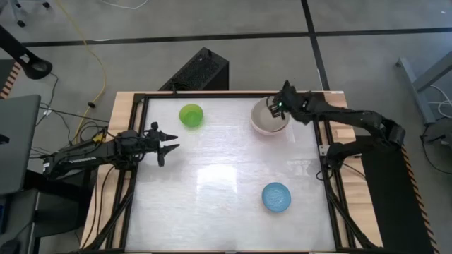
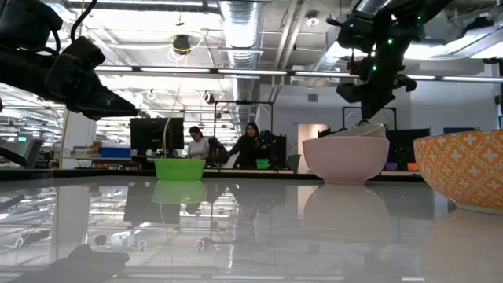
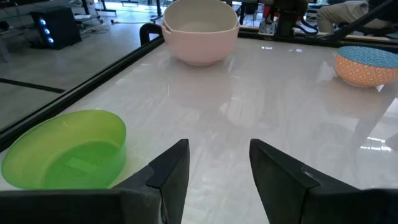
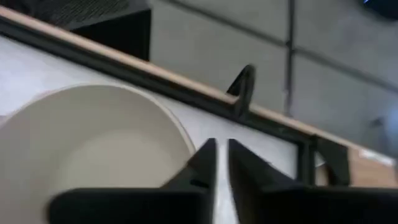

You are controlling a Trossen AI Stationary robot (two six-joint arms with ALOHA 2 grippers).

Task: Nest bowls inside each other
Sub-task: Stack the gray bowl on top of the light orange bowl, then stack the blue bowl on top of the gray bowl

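Observation:
A pale pink-white bowl (image 1: 269, 127) stands at the table's far right with a grey-beige bowl (image 4: 93, 149) nested in it, sitting slightly tilted (image 2: 357, 131). My right gripper (image 1: 274, 107) hovers over the stack's far rim, shut, with nothing between its fingers (image 4: 222, 162). The green bowl (image 1: 191, 115) rests on its base at the far left of centre. The blue bowl (image 1: 276, 196), orange-patterned outside (image 3: 367, 65), sits at the near right. My left gripper (image 1: 169, 144) waits open at the left edge, just near of the green bowl (image 3: 68, 152).
A black frame (image 1: 321, 152) edges the white table top, with wooden borders outside it. Free table surface lies between the bowls in the middle. People stand in the room far behind the table (image 2: 251, 145).

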